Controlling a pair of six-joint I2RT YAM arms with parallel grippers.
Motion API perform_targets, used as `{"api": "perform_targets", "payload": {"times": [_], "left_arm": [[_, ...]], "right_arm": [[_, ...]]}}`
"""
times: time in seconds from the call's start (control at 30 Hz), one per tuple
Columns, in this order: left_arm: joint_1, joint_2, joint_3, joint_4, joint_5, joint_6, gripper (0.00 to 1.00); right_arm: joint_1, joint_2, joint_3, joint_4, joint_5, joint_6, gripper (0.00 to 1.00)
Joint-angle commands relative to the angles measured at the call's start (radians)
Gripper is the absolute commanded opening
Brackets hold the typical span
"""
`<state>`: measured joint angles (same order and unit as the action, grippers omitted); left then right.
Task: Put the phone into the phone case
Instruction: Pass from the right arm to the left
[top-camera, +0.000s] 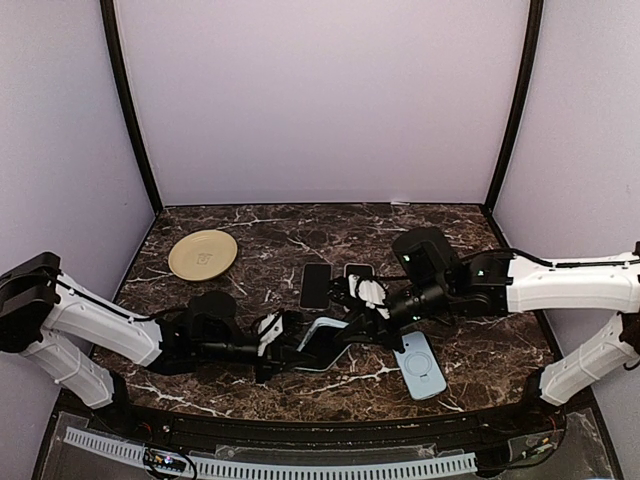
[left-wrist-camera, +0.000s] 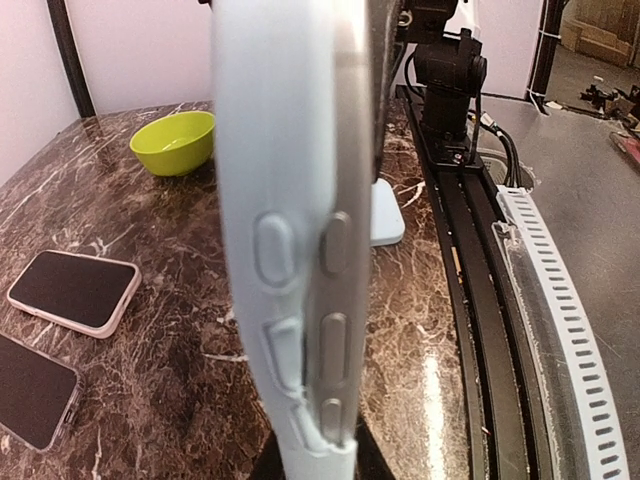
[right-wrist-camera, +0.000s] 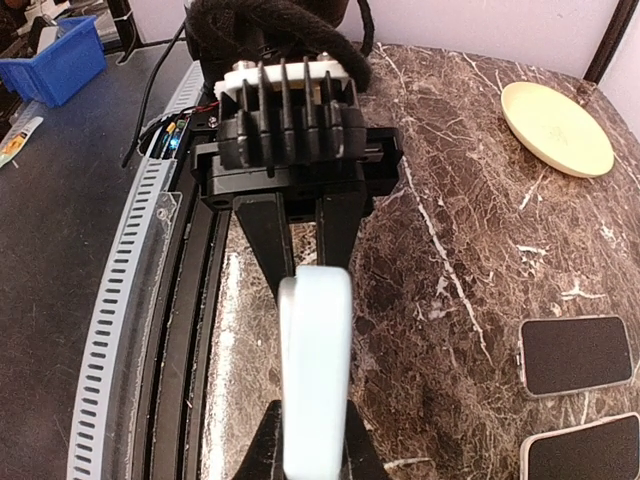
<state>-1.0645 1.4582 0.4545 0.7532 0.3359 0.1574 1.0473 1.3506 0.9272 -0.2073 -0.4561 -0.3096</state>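
The dark marbled bench (top-camera: 470, 225) fills the floor of the booth, and the left arm (top-camera: 95, 325) and right arm (top-camera: 570, 280) reach in from either side to meet near its middle. A yellow plate (top-camera: 203, 254) sits well off at the far left. The left wrist view also shows a green bowl (left-wrist-camera: 175, 140) at the far end, which I cannot find from above. Between the arms the pale blue case (left-wrist-camera: 255, 200) is held up off the bench, tilted on edge. The silver-edged phone (left-wrist-camera: 345, 200) lies against it, their side buttons almost lined up, though one long edge is not yet pressed home. A spare case (top-camera: 420, 365) lies flat just beside the right arm. Two other phones (top-camera: 316, 285) lie screen-up side by side a little farther back. The left pincer (top-camera: 290, 335) is clamped narrow on one end of the case and phone. The right pincer (top-camera: 365, 308) grips the opposite end, its fingers (right-wrist-camera: 265, 445) hugging the pale blue edge.
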Motion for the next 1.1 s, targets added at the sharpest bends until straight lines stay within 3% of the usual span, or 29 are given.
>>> {"api": "perform_targets", "payload": {"times": [0.0,0.2,0.37,0.4,0.43,0.5,0.57,0.77,0.9,1.07], "left_arm": [[0.003,-0.081,0.021,0.013,0.011,0.004,0.0],[0.003,-0.121,0.073,-0.07,0.06,-0.077,0.0],[0.003,-0.144,0.211,-0.177,0.164,-0.286,0.0],[0.003,-0.155,0.235,-0.19,0.18,-0.324,0.1],[0.003,-0.165,0.244,-0.195,0.18,-0.335,0.33],[0.003,-0.201,0.253,-0.218,0.152,-0.335,0.6],[0.003,-0.252,0.245,-0.236,0.096,-0.298,0.76],[0.003,-0.523,0.18,-0.289,-0.16,-0.111,0.93],[0.003,-0.641,0.14,-0.292,-0.202,-0.062,0.94],[0.003,-0.63,0.13,-0.338,-0.368,-0.078,0.93]], "right_arm": [[-0.004,-0.029,-0.003,0.076,-0.022,0.058,0.0],[-0.004,-0.028,0.051,0.02,-0.034,0.074,0.0],[-0.012,-0.031,0.181,-0.106,0.034,0.113,0.0],[-0.02,-0.032,0.209,-0.149,0.036,0.125,0.0],[-0.033,-0.035,0.235,-0.172,0.019,0.131,0.0],[-0.066,-0.063,0.257,-0.176,-0.041,0.155,0.0],[-0.099,-0.109,0.246,-0.142,-0.107,0.184,0.0],[-0.25,-0.258,0.229,-0.046,-0.326,0.268,0.0],[-0.326,-0.286,0.291,-0.084,-0.515,0.292,0.0],[-0.363,-0.276,0.372,-0.08,-0.763,0.378,0.0]]}}
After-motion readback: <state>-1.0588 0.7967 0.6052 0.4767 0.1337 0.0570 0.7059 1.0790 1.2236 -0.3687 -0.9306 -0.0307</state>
